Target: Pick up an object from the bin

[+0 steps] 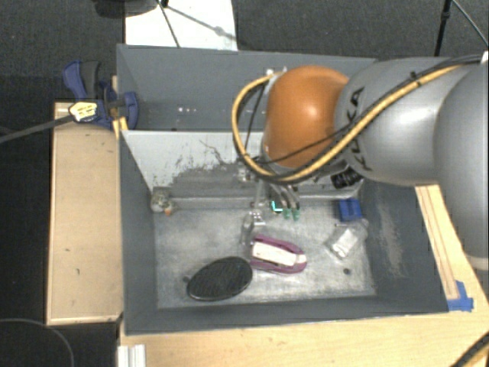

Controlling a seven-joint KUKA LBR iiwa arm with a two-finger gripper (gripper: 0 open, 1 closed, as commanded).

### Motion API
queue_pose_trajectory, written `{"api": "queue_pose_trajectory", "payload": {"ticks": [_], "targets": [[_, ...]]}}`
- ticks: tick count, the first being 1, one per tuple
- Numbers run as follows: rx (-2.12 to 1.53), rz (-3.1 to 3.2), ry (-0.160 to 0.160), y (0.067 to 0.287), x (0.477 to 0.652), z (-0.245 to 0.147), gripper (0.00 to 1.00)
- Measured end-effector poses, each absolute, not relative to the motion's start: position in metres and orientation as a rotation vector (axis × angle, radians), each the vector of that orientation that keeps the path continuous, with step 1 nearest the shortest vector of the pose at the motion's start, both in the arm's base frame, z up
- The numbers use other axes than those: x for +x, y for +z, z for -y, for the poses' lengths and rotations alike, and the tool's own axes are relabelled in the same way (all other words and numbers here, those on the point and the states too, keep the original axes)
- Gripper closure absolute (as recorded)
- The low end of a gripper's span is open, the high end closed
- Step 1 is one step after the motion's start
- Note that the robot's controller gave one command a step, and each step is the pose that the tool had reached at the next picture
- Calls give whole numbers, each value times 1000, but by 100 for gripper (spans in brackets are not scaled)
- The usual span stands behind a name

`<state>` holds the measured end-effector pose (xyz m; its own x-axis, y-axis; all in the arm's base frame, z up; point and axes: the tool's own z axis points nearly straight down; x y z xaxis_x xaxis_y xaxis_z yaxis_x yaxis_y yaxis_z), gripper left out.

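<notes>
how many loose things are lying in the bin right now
5: black oval front left, purple-and-white piece mid-floor, clear piece and blue block at right, grey knobbed rod at back. The arm may hide more.

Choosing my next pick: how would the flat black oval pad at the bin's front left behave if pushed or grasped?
The flat black oval pad lies flat on the grey metal bin floor, so it probably won't roll or tip. Pushed, it would likely slide. Its low profile may make it awkward to pinch from above.
</notes>
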<state>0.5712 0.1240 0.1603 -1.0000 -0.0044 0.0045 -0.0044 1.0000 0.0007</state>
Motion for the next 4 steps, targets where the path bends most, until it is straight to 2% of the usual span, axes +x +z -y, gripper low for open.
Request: {"api": "queue_pose_trajectory", "payload": {"ticks": [1, 2, 3, 4], "targets": [[-130, 3138, -13, 87, 534, -14, 0], [-739, 3057, 2, 78, 513, -39, 0], [-735, 3049, -6, 77, 511, -44, 100], [-732, 3058, -1, 93, 516, -43, 100]]}}
